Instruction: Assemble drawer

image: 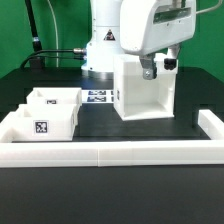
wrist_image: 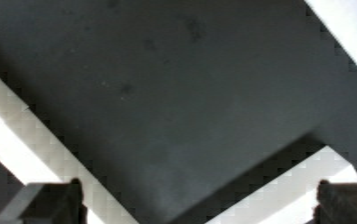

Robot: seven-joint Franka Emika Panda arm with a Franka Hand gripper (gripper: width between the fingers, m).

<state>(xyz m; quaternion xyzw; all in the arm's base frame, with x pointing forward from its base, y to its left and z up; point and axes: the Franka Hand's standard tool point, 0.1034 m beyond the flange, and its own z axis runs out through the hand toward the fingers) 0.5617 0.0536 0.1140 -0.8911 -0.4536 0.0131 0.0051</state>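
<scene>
Nearest the camera, a long low white border wall (image: 110, 152) runs across the dark surface (image: 120, 128). Behind it, at the exterior view's left, the two trays (image: 48, 115) of the drawer sit close together. The front one shows a square tag, and the rear one is partly hidden. The tall housing (image: 143, 95) stands upright toward the exterior view's right. The jaws hang in front of it, and contact cannot be judged. In the wrist view the blurred fingertips (wrist_image: 50, 203) are spread wide with nothing between them. The white bands beyond them are too soft to identify. Farther back, the marker board (image: 99, 97) is partly hidden by the housing.
</scene>
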